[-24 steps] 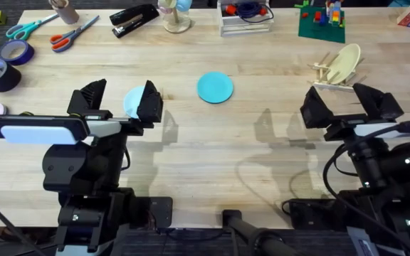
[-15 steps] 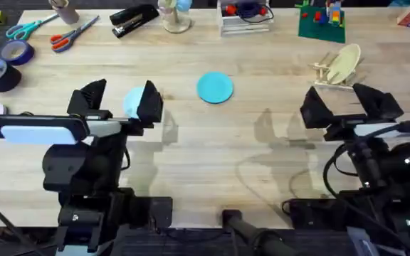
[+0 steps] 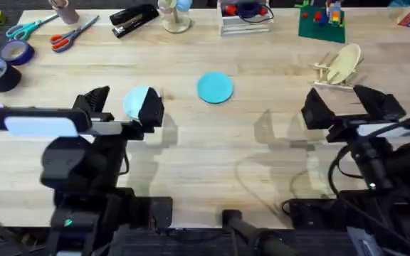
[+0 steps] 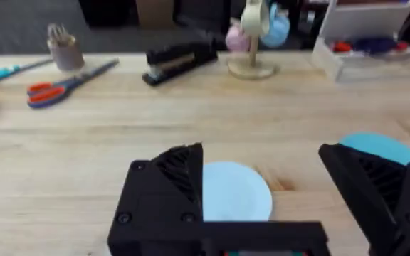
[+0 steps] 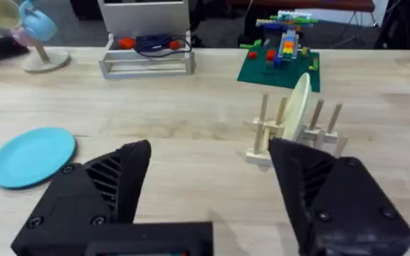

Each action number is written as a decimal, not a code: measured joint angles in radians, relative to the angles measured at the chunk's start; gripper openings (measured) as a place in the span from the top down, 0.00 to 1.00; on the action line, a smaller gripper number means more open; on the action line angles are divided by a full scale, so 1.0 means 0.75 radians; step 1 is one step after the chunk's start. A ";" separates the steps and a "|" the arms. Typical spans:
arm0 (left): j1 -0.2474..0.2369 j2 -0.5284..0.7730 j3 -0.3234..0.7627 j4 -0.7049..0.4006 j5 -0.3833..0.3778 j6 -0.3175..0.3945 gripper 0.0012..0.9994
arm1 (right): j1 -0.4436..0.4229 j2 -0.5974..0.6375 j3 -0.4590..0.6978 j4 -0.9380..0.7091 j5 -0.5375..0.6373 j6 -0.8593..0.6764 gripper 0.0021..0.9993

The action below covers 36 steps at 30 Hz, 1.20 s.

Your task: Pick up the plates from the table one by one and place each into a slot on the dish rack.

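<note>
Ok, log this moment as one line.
left gripper open over pale blue plate | teal plate on table | right gripper open | dish rack holds cream plate

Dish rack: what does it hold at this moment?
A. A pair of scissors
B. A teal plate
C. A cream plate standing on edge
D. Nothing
C: a cream plate stands on edge between the dowels of the dish rack, while the teal plate lies flat on the table.
</note>
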 joint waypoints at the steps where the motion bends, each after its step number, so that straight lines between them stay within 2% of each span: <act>1: 0.000 0.000 0.035 -0.058 -0.001 0.003 0.01 | 0.000 0.001 0.028 -0.043 0.000 0.000 0.00; 7: 0.000 0.020 0.342 -0.351 -0.001 0.014 0.01 | 0.000 0.032 0.319 -0.400 0.000 0.005 0.00; 12: 0.000 0.176 0.648 -0.560 -0.004 0.020 0.01 | 0.000 0.176 0.585 -0.623 0.000 0.009 0.00; 23: 0.000 0.860 1.424 -1.011 -0.001 0.024 0.01 | 0.000 0.777 1.211 -0.945 0.000 0.008 0.01; 29: 0.000 1.240 1.900 -1.319 0.000 0.024 0.01 | 0.000 1.104 1.547 -1.205 0.000 0.008 0.01; 36: 0.000 1.626 2.351 -1.689 0.000 0.024 0.01 | 0.000 1.420 1.897 -1.511 0.000 0.008 0.01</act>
